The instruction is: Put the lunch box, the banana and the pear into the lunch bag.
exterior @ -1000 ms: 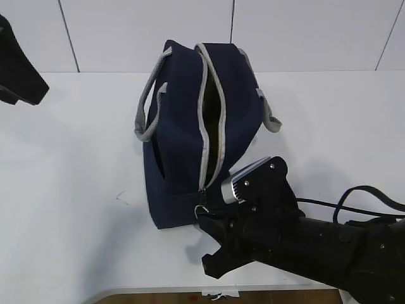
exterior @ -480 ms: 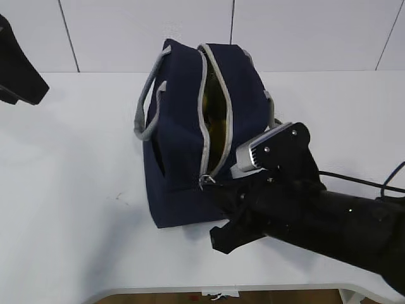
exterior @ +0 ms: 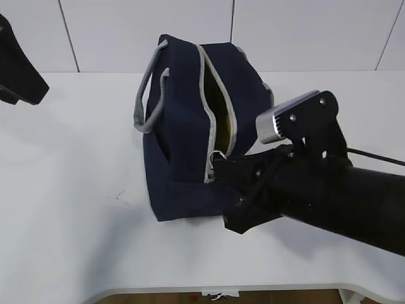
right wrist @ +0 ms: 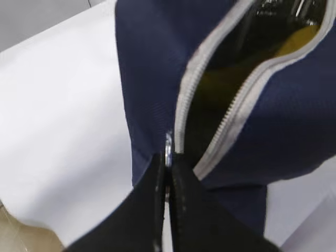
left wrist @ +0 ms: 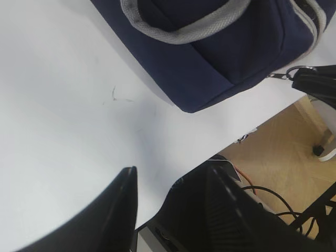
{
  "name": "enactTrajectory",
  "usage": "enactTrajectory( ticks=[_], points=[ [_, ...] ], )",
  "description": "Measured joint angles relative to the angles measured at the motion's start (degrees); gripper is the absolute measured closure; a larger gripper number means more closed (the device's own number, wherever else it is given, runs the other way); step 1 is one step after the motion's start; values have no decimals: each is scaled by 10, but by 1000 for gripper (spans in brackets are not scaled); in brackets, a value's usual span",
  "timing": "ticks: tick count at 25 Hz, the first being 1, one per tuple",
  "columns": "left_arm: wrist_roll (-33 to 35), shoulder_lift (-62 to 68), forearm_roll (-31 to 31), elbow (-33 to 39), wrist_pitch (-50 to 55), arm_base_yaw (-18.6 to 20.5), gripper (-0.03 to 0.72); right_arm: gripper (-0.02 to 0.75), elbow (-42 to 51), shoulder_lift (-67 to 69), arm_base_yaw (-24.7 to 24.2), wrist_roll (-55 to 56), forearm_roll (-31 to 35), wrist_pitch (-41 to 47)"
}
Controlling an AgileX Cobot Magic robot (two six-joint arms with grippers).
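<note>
Right gripper (right wrist: 167, 181): clamped on the ring pull (exterior: 218, 157).
Left gripper (left wrist: 170, 202): held apart, nothing held, beside the lunch bag (exterior: 183, 145).
Contents: something yellow was glimpsed inside.
Risk: unsteadied, the bag could be dragged or tipped, or the pull lost.

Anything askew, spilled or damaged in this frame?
The lunch bag leans, its near end lifted where the right gripper pinches the metal ring pull. A faint scuff mark shows on the table. Nothing looks spilled or torn.
</note>
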Motion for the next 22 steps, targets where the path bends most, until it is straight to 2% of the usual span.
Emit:
enactTrajectory(
  ticks=[9, 22],
  points=[
    [0, 0, 0, 0, 0, 0, 363, 737, -70, -12, 0, 0, 0, 50],
    [0, 0, 0, 9, 0, 0, 373, 737, -233, -3, 0, 0, 0, 153]
  ],
)
